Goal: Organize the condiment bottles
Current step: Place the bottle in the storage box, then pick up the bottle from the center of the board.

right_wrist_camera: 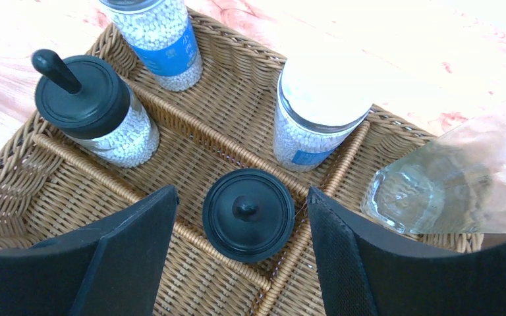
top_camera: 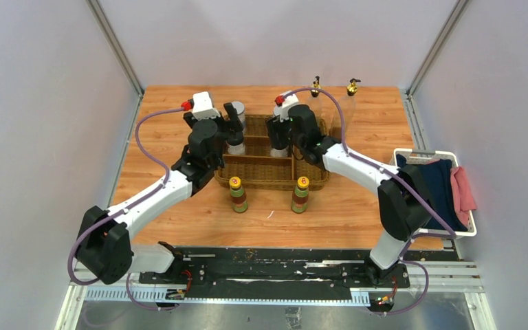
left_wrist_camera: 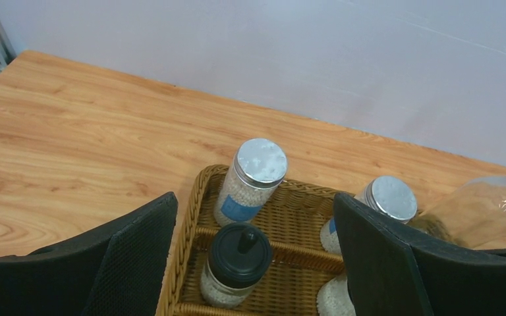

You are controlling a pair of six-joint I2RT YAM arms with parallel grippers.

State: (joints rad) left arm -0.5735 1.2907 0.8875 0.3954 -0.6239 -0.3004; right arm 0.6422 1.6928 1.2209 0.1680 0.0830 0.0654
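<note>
A wicker basket (top_camera: 275, 183) sits mid-table with the grey-lidded and black-capped condiment bottles in it. My left gripper (left_wrist_camera: 253, 263) hangs open over its left side, fingers either side of a black-capped jar (left_wrist_camera: 238, 262) and clear of it. Two grey-lidded jars (left_wrist_camera: 250, 181) (left_wrist_camera: 387, 197) stand behind. My right gripper (right_wrist_camera: 244, 257) is open above the other black-capped jar (right_wrist_camera: 248, 214), not touching it. Two yellow-capped bottles (top_camera: 238, 194) (top_camera: 300, 194) stand in front of the basket. Two tall gold-topped bottles (top_camera: 315, 86) (top_camera: 351, 87) stand at the back.
A white bin (top_camera: 469, 227) holding dark blue and pink cloths sits at the table's right edge. One clear glass bottle base (right_wrist_camera: 428, 187) stands just outside the basket's right rim. Walls and metal posts close in the back and sides.
</note>
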